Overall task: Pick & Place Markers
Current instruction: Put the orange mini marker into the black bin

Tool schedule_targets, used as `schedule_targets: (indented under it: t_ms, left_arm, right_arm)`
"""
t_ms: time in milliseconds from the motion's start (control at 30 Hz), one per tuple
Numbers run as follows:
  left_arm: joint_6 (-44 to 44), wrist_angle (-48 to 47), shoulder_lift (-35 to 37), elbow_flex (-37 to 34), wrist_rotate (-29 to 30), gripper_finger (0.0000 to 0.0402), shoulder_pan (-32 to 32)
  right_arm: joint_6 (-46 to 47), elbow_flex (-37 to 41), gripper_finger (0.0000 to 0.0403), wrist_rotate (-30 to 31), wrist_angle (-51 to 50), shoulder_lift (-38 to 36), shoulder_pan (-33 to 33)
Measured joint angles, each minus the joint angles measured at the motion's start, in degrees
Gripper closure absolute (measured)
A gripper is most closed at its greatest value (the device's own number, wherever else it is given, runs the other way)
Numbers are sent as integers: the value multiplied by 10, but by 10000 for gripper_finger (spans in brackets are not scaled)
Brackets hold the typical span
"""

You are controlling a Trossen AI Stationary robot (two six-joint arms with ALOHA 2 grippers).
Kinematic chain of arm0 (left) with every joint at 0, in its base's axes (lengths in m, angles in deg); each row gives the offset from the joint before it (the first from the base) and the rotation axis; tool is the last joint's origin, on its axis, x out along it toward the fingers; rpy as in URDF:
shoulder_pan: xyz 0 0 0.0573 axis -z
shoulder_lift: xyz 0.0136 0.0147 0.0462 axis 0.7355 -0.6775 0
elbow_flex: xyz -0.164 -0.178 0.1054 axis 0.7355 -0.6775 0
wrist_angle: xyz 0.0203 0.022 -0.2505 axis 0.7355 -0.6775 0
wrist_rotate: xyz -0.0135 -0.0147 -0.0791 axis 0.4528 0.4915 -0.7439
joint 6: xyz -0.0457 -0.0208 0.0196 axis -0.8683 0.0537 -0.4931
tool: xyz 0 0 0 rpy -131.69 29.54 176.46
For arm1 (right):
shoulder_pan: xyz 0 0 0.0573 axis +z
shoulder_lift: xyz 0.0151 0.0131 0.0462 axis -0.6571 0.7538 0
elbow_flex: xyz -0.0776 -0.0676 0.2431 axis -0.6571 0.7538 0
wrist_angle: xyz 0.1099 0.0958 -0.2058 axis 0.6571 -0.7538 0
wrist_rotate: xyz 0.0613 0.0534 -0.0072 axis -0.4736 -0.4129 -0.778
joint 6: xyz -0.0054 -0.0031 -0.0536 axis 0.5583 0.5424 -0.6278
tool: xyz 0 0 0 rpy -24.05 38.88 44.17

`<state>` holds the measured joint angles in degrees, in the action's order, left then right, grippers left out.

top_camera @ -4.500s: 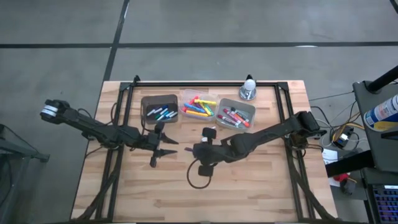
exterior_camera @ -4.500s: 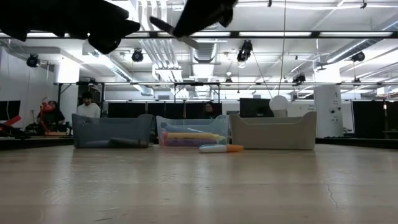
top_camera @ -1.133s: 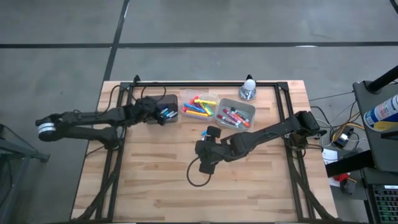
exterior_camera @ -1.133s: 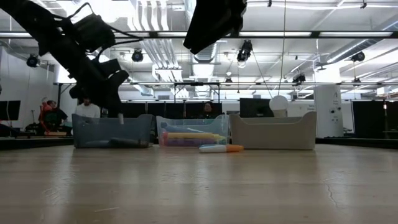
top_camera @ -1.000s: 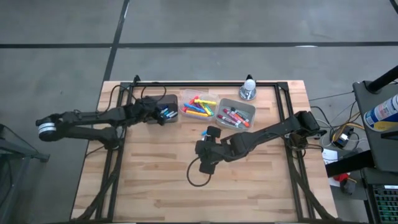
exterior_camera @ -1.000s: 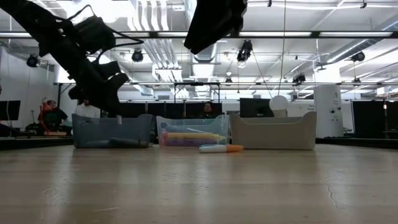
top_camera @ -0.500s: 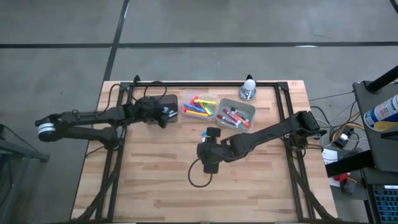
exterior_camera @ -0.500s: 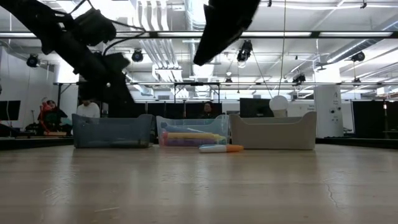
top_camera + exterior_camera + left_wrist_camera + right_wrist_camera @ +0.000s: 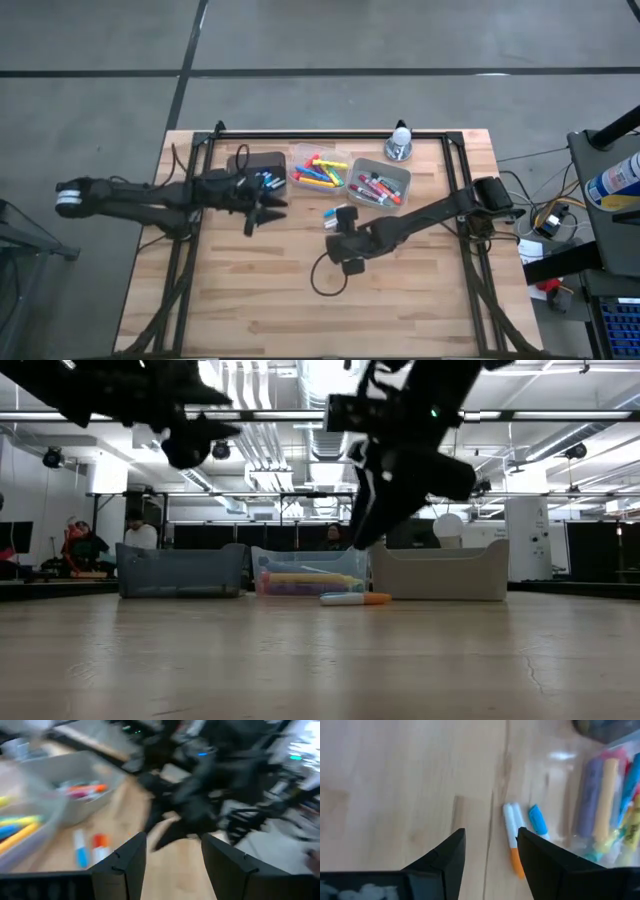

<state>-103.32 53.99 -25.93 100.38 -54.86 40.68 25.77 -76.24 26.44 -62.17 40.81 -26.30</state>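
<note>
I see left gripper [image 9: 252,218] jaws wide, empty, near dark bin [image 9: 256,165], right gripper [image 9: 336,219] jaws apart, empty, above three loose markers [image 9: 512,836] on table [image 9: 400,290].

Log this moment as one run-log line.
left gripper: open, empty, beside dark bin | right gripper: open, above loose markers | table

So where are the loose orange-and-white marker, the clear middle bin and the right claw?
orange-and-white marker [image 9: 511,838], right wrist view, white barrel
clear middle bin [image 9: 305,571], low view, front wall
right gripper [image 9: 490,851], right wrist view, between fingertips
</note>
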Motion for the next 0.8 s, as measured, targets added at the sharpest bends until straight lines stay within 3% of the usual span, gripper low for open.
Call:
schedule_targets:
  t_ms: [433, 800]
  left_arm:
    - [50, 94, -1, 0, 31, 218, 173]
    - [62, 99, -2, -1, 66, 218, 208]
  right_arm:
    - [-39, 44, 232, -91, 38, 0, -81]
    - [-58, 49, 232, -138, 47, 0, -122]
